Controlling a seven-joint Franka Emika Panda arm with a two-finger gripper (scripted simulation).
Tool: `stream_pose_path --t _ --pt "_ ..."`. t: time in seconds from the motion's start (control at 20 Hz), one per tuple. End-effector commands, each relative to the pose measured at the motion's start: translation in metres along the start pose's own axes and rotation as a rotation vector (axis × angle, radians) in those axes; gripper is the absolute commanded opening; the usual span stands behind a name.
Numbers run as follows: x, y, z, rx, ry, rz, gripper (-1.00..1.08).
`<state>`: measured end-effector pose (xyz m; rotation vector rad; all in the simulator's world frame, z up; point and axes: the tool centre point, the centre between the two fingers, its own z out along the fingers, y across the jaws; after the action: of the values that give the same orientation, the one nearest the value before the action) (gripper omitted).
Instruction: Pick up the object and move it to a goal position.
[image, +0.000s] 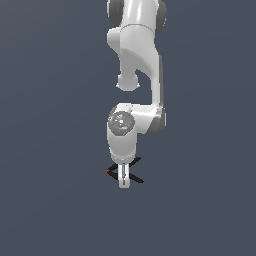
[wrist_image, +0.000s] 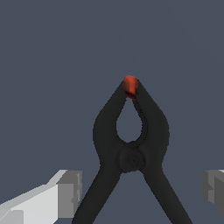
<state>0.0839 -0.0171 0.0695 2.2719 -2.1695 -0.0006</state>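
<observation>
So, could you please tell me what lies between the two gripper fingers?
The clamp's two splayed handles lie between the fingers, with bare gaps on both sides; the wrist view shows this.

Flat, even simulator lighting; no cast shadows on dark background. Soft highlights on white arm (image: 135, 45). Coarse, slightly pixelated renders.

The white arm (image: 136, 60) hangs straight down, its fingers (wrist_image: 65, 194) spread wide apart.

A plain, dark slate-blue surface (image: 50, 200) fills the whole background.
</observation>
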Motion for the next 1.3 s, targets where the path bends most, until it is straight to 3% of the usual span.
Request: stream_pose_path --t 0.0,0.85,0.9,1.25 --pt "0.0 0.0 0.0 0.0 0.0 0.0 1.0" --pt "0.0 0.0 0.05 0.0 0.0 0.005 1.0" --pt "0.0 0.0 0.05 0.0 0.0 0.005 -1.0" --pt "0.0 0.0 0.05 0.0 0.0 0.005 -1.0"
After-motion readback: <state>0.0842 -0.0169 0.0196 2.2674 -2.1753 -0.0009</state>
